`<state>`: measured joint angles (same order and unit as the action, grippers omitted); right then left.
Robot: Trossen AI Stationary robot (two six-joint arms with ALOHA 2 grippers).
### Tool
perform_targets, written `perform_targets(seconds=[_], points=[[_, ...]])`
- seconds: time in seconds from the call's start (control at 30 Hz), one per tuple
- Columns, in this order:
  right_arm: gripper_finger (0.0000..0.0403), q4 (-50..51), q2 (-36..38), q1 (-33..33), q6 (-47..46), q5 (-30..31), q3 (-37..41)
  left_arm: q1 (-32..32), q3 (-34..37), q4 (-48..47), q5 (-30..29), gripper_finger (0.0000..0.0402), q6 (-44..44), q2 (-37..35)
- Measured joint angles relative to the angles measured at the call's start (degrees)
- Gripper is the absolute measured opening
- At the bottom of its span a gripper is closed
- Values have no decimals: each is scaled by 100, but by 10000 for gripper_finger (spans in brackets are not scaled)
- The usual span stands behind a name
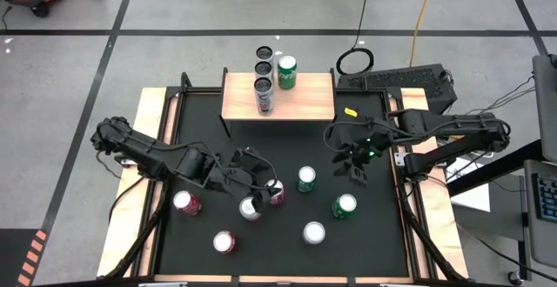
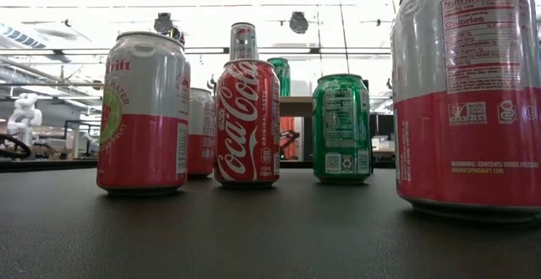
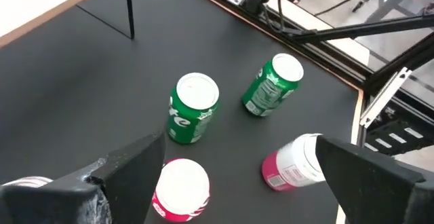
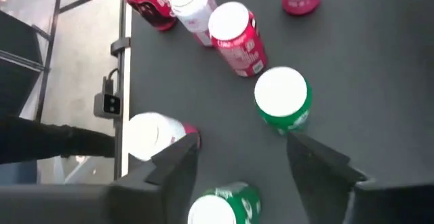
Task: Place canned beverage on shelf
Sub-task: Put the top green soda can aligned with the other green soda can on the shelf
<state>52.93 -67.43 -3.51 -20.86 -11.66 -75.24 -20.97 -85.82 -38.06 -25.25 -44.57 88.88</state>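
**Cans on the mat, four on the shelf**

Shelf (image 1: 300,106) stands at the far edge of the table (image 1: 146,183), at its middle. Just left of its middle I count three dark-topped cans in a line (image 1: 264,83), touching one another, with a green can (image 1: 286,72) just beside them on the right; the rest of the board is bare.

My left gripper (image 1: 246,169) hangs over the near-left part of the black mat with its fingers spread wide and nothing between them. A red can with a white top (image 1: 275,191) sits just beyond the fingertips, a grey-topped can (image 1: 251,208) just nearer than that. Farther left stands a pink can (image 1: 185,203), and toward the near edge another pink can (image 1: 224,242).

At the middle of the mat stands a green can (image 1: 306,179), then a white-topped can (image 1: 313,233) nearer the front edge, then a green can (image 1: 345,206) to the right.

My right gripper (image 1: 357,163) hovers over the right part of the mat, near the shelf's right leg, jaws partly apart and empty. That last green can lies nearest to it, but apart.

The low view shows labels most clearly: a Coca-Cola can (image 2: 247,123) stands upright among pink-and-white and green ones. The right wrist view (image 4: 236,161) confirms open space between my fingers, with a green can (image 4: 283,98) beyond them.
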Motion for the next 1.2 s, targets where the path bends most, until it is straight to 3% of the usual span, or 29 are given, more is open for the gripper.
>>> perform_targets(seconds=[0.27, 0.57, 0.9, 1.2], points=[[293, -460, -673, -15, -86, 297, 0, -13, 0, -14, 369, 384, 294, -11], [349, -739, -1708, 60, -90, 424, 0, -68, -2, -94, 793, 384, 192, -13], [358, -954, -2402, 125, -138, 595, 0, -166, -7, -1081, 775, 384, -56, -172], [358, -1026, -2786, 127, 124, 482, 0, -162, -7, -1405, 665, 384, 35, -271]])
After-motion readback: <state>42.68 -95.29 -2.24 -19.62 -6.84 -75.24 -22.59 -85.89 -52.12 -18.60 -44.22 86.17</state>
